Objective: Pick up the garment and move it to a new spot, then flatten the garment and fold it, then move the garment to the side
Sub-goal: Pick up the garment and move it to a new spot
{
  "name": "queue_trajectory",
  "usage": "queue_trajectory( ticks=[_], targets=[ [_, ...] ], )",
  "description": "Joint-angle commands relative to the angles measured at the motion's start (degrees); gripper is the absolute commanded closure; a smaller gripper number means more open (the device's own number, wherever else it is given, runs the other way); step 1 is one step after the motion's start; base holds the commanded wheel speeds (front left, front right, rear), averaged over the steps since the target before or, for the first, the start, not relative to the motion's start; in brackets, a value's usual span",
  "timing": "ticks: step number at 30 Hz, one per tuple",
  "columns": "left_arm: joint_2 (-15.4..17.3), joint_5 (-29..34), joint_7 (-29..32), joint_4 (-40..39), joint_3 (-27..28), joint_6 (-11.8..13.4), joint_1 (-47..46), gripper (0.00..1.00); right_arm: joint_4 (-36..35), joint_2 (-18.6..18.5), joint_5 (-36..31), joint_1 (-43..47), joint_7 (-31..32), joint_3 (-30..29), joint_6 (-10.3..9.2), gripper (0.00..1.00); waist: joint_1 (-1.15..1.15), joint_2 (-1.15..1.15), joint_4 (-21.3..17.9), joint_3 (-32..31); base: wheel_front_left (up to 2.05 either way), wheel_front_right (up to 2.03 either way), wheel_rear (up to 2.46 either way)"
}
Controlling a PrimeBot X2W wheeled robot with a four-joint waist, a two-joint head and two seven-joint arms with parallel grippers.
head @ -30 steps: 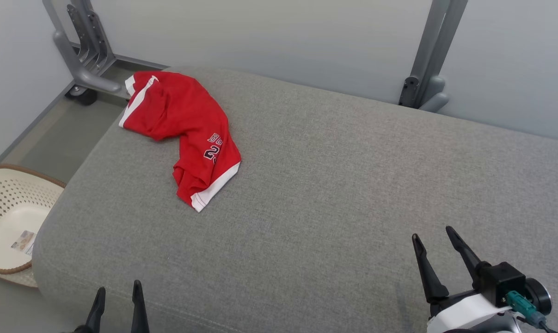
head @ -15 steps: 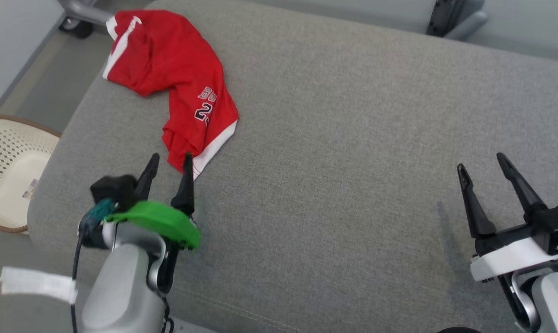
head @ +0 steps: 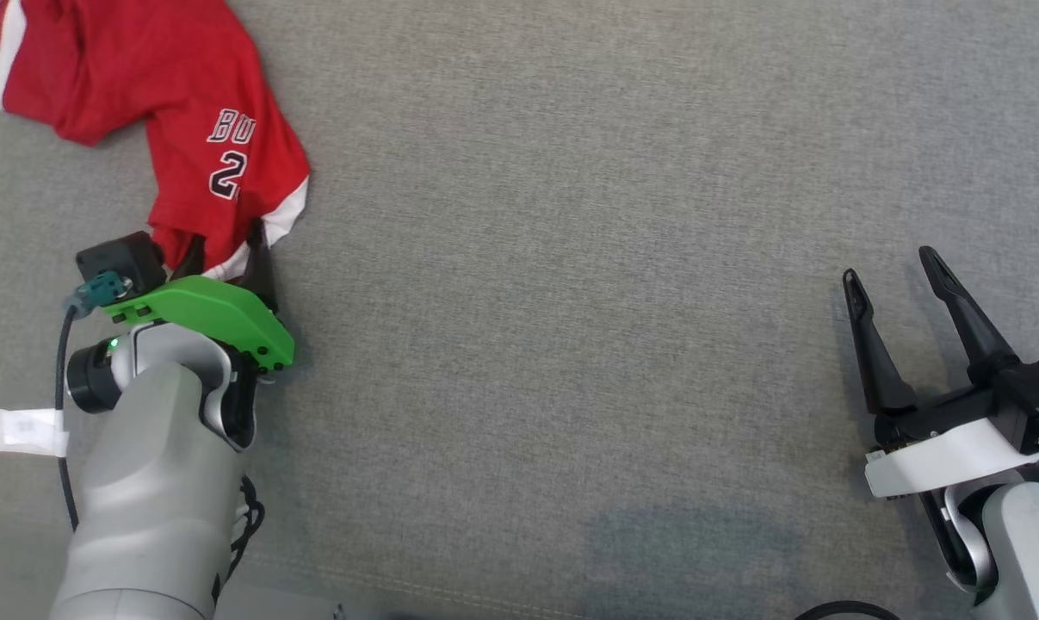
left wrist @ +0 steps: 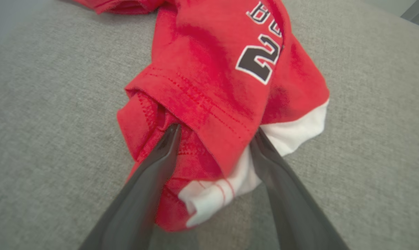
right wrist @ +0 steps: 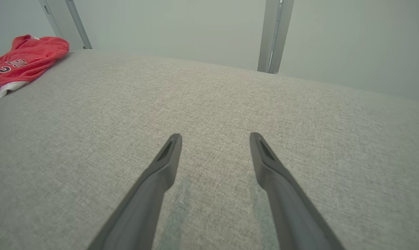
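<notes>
The garment [head: 140, 112] is a crumpled red jersey with white trim and black lettering, lying at the upper left of the grey cushion [head: 571, 258]. My left gripper [head: 226, 245] stands open at its near hem. In the left wrist view the garment [left wrist: 212, 76] has its red and white hem bunched between the two fingers of the left gripper [left wrist: 215, 130], which straddle it without closing. My right gripper [head: 889, 269] is open and empty, far to the right over bare cushion. The right wrist view has the right gripper [right wrist: 215, 136] open and the garment [right wrist: 18, 59] far off at the left.
The cushion's front seam [head: 450, 594] runs along the bottom of the head view. A grey metal post [right wrist: 273, 34] stands against the pale wall behind the cushion. A white label [head: 11, 429] hangs from my left forearm.
The head camera has tilted down and closer. My left arm has reached forward until its open fingers straddle the garment's near hem. The right gripper has moved forward and down.
</notes>
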Motion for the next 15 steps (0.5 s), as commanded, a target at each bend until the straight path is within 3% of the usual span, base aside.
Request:
queue_trajectory(
  ticks=[1,2,9,12,15],
  targets=[
    [0.02,-0.18,0.33,3.15,-0.12,-0.29,-0.26,0.63,-0.4,0.24,0.44,-0.58,-0.17,-0.29,-0.09,0.0,-0.01,0.0,-3.47,1.8,0.0,0.0,0.0],
    [-0.15,-0.07,0.54,4.21,-0.57,-0.69,-0.41,1.0,-0.25,0.4,0.44,-0.46,-0.17,-0.31,-0.09,0.0,-0.01,0.0,-3.59,1.54,0.0,0.0,0.0],
    [-1.7,-2.76,-2.01,3.52,-1.0,-2.98,-1.45,1.0,0.85,2.21,0.67,-0.03,-0.17,0.14,-0.09,0.0,-0.01,0.0,-4.43,-1.46,0.0,0.0,0.0],
    [-1.83,-4.71,-3.06,-0.89,-1.97,-3.21,-1.55,1.0,1.5,3.65,0.94,0.27,-0.17,0.35,-0.09,0.0,-0.01,0.0,-5.34,-4.22,0.0,0.0,0.0],
    [-2.11,-7.16,-1.48,-8.72,-6.47,-3.13,0.39,1.0,2.34,5.32,1.21,1.14,-0.17,0.69,-0.09,0.0,-0.01,0.0,-6.69,-7.41,0.0,0.0,0.0]
  ],
)
